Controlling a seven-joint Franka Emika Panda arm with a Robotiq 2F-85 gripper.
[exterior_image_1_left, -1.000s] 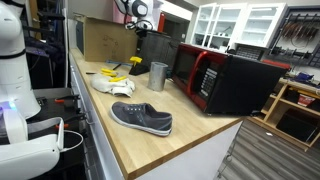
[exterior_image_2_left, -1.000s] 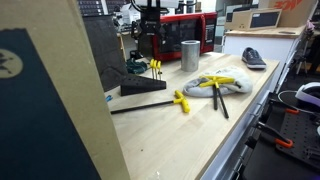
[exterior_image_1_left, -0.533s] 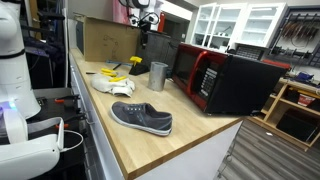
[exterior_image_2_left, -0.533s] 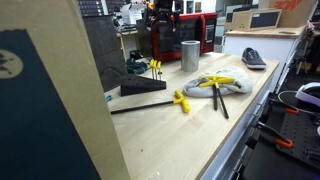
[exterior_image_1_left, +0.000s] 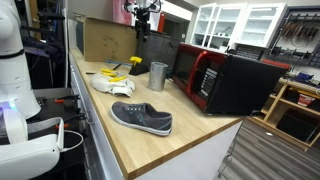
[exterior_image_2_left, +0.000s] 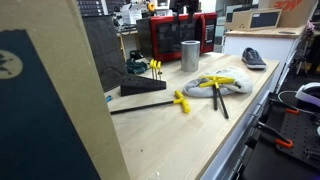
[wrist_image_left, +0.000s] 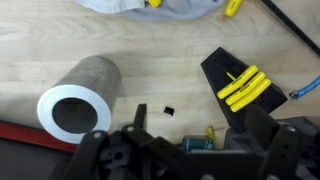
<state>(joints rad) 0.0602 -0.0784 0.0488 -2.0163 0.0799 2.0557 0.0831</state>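
My gripper (exterior_image_1_left: 143, 16) hangs high above the back of the wooden counter, at the top edge in both exterior views (exterior_image_2_left: 185, 6). In the wrist view its two fingers (wrist_image_left: 200, 122) stand wide apart with nothing between them. Below it are a grey metal cup (wrist_image_left: 80, 95) standing with its open mouth up towards the camera, a small black piece (wrist_image_left: 168, 109), and a black stand with yellow-handled tools (wrist_image_left: 240, 85). A small teal object with a yellow tip (wrist_image_left: 200, 143) lies beside the stand. The cup (exterior_image_1_left: 158, 76) stands upright in both exterior views (exterior_image_2_left: 190, 55).
A red and black microwave (exterior_image_1_left: 225, 80) stands by the cup. A white cloth with yellow tools (exterior_image_1_left: 112, 84), a grey shoe (exterior_image_1_left: 141, 117) and a cardboard box (exterior_image_1_left: 105, 40) sit on the counter. A long yellow-handled tool (exterior_image_2_left: 150, 103) lies near the stand (exterior_image_2_left: 145, 80).
My gripper has risen and moved sideways to near the top of both exterior views. The things on the counter have not moved.
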